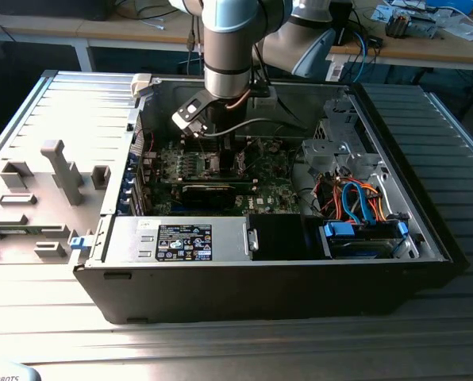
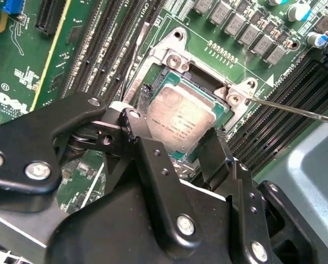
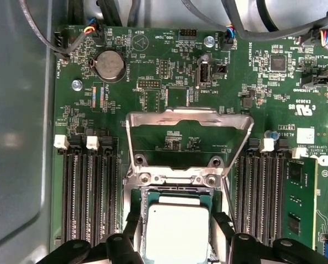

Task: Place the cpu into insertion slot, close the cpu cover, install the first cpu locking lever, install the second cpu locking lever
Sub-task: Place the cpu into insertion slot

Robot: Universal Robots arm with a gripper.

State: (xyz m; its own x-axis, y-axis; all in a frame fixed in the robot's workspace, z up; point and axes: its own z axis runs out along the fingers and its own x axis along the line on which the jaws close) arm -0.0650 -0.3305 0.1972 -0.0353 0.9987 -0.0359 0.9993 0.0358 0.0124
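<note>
As it stands: first step, part done

Since the thin grey metal cover frame (image 3: 189, 117) stands tipped back on its hinge, the square dark insertion socket (image 2: 201, 76) is exposed. Black fingers (image 2: 214, 151) stand part open around two opposite edges of the small square silver-topped chip (image 2: 180, 115), which lies flat at the socket, metal face up, sides parallel to the rim. Square: no long axis.

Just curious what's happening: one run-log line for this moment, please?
gripper: over silver-grey square chip | chip: at dark square socket | grey metal cover frame: open
</note>
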